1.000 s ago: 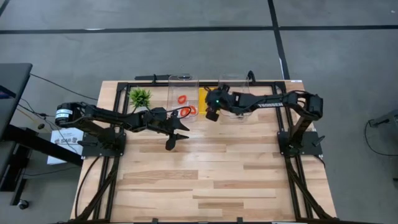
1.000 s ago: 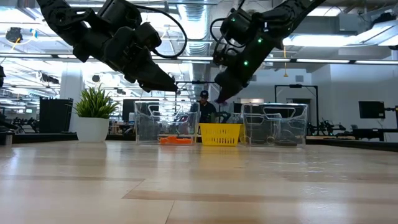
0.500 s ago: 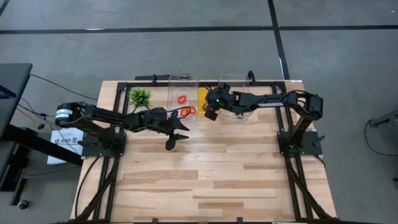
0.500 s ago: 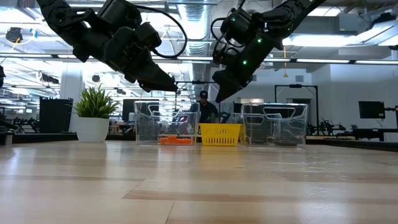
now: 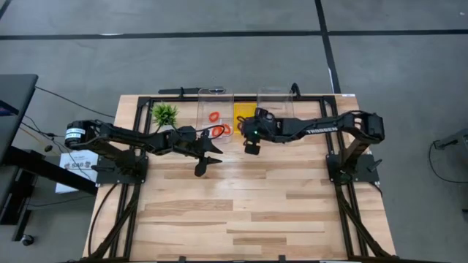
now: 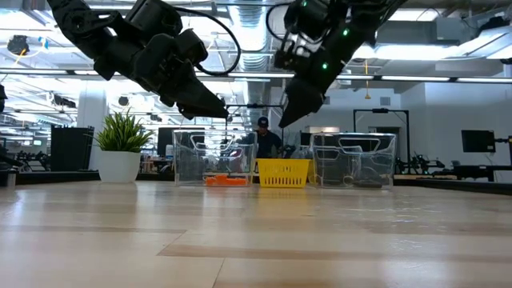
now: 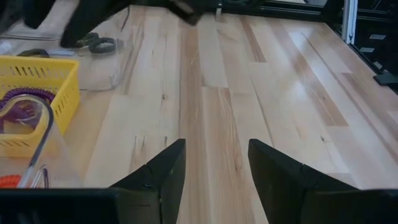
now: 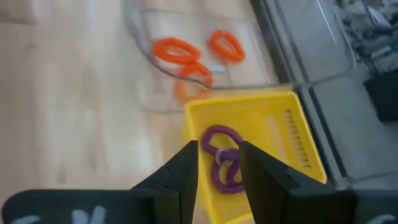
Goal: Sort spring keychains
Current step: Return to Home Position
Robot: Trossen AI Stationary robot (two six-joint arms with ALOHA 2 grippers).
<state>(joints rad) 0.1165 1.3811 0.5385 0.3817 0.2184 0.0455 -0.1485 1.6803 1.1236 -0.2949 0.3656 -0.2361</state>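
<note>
Three red-orange spring keychains [image 8: 174, 48] lie in the left clear bin [image 5: 216, 109]. Purple ones [image 8: 221, 142] lie in the yellow basket [image 5: 243, 113], and black ones [image 7: 99, 43] in the right clear bin [image 5: 275, 102]. My right gripper [image 5: 251, 148] hangs open and empty above the table, just in front of the yellow basket; in its wrist view [image 8: 219, 165] the purple keychains show through the gap. My left gripper [image 5: 208, 166] is open and empty, raised above the table in front of the left clear bin.
A small green plant in a white pot [image 5: 164, 114] stands at the far left of the table. The three containers line the far edge. The wooden tabletop [image 5: 256, 212] stretches toward the near edge. A person [image 6: 263, 136] shows in the room behind.
My right gripper has drawn back from over the yellow basket toward the table's near edge.
</note>
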